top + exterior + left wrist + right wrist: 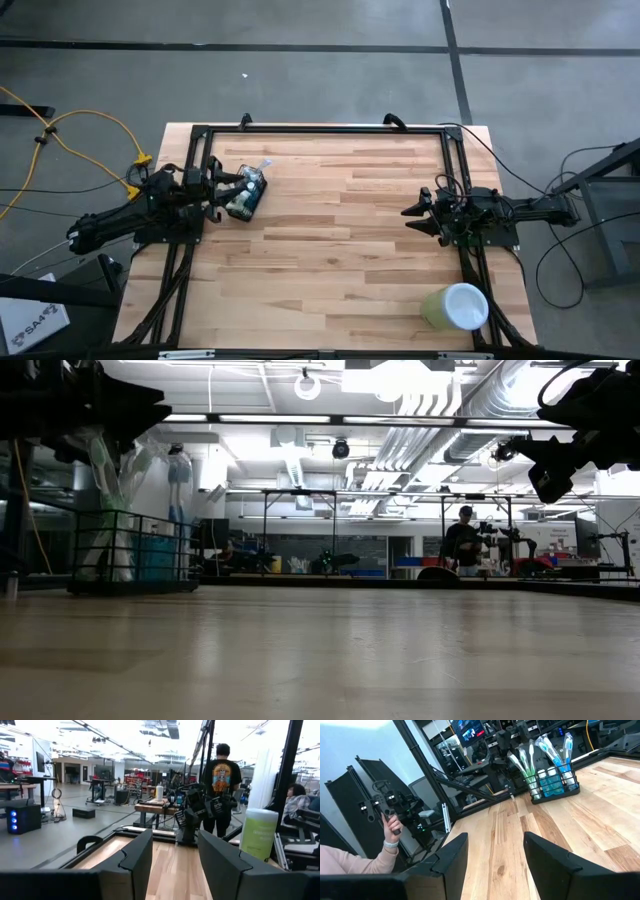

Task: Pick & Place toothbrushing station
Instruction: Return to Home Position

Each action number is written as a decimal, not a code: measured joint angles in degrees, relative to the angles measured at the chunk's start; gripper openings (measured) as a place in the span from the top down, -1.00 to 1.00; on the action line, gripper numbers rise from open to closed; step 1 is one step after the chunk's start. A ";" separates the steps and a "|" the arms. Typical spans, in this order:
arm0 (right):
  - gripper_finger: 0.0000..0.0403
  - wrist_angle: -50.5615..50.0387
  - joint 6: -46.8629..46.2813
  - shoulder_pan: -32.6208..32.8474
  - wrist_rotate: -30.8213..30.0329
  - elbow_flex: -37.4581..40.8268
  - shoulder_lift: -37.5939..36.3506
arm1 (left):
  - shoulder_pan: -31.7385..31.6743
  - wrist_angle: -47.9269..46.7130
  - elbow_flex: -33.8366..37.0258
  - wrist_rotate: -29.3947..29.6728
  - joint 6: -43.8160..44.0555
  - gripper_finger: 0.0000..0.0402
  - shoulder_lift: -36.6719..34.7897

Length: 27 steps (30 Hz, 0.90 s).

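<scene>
Currently:
- The black wire organizer [247,193] stands upright on the tabletop [340,230] on the left arm's side. It is loaded with toothbrushes [521,762] that poke out of the top, heads up and splayed.
- Left gripper [175,836]: fingers released and holding nothing. In the high view its fingertips reach over the organizer, overlapping it. In the low view it hangs above the organizer, with the brush heads close under the arm.
- The left wrist view looks straight over the organizer and doesn't show it, so the organizer lies below and just ahead of the fingers, not between them.
- Right gripper [496,836]: fingers also released and empty, raised off the tabletop at the right edge. The organizer is well apart from it, across the table.
- The pale green cup [455,307] is at the near right corner, clear of both arms.
- Judgement: only the left arm's retreat matters. The brushes' long axis is vertical, so it should lift first and then pull back, or it may snag a head and tip the organizer.
</scene>
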State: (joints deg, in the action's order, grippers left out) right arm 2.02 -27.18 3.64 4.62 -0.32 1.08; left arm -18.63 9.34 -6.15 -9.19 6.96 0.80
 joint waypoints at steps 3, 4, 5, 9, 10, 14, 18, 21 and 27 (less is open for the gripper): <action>0.09 0.00 0.00 -0.01 0.00 0.00 -0.02 | 0.00 0.88 0.00 -0.64 0.98 0.24 0.00; 0.09 0.00 0.01 0.00 -0.01 0.00 0.00 | 0.00 1.50 0.00 -1.48 1.49 0.24 0.00; 0.09 0.00 0.00 0.00 -0.01 0.00 -0.01 | 0.00 2.41 0.00 -2.98 1.89 0.24 0.00; 0.09 -0.02 0.00 -0.01 0.00 0.00 -0.01 | 0.00 6.20 -0.07 -11.35 4.25 0.24 0.00; 0.09 -0.02 0.02 0.00 -0.01 0.02 0.00 | 0.00 6.72 -0.09 -13.94 4.73 0.24 0.00; 0.09 -0.02 0.00 0.00 -0.02 0.02 -0.02 | 0.00 6.48 -0.11 -25.82 5.57 0.24 0.00; 0.09 -0.02 0.01 -0.01 -0.02 0.00 -0.01 | 0.00 5.22 -0.11 -35.24 6.10 0.24 0.02; 0.09 -0.02 0.01 0.00 -0.02 0.01 -0.02 | 0.02 5.27 -0.11 -38.90 7.49 0.24 0.00; 0.09 -0.04 0.01 0.00 -0.02 0.01 -0.01 | 0.02 0.40 -0.11 -41.05 8.12 0.24 0.00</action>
State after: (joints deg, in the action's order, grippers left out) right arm 1.98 -27.17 3.64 4.60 -0.31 1.07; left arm -18.61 9.74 -6.26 -50.24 15.08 0.80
